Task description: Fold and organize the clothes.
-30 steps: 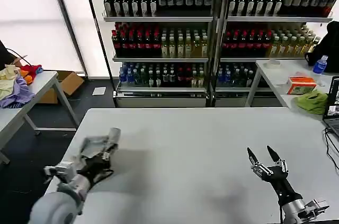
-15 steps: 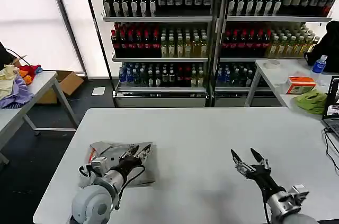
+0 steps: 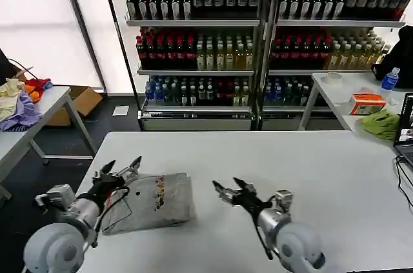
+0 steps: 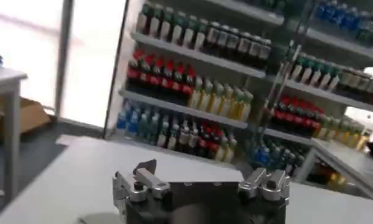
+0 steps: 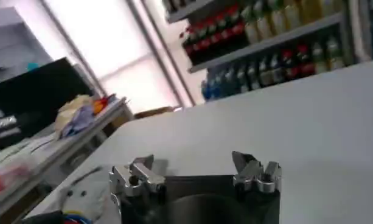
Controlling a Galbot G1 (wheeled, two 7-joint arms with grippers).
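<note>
Both arms have swung since the last look; the shirt [image 3: 150, 203] now lies flat on the bench [image 3: 271, 157].
I see my left gripper [image 3: 120, 168] spread, empty, at its left corner; my right gripper [image 3: 230, 188], fingers apart, sits just off its right edge.

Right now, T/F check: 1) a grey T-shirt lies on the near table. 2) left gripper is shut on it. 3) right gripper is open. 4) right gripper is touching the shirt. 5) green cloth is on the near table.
1) True: the grey T-shirt lies on the near table.
2) False: the left gripper is open, at the shirt's far left corner.
3) True: the right gripper is open.
4) False: it is apart from the shirt, to its right.
5) False: the green cloth lies on the side table, far right.
</note>
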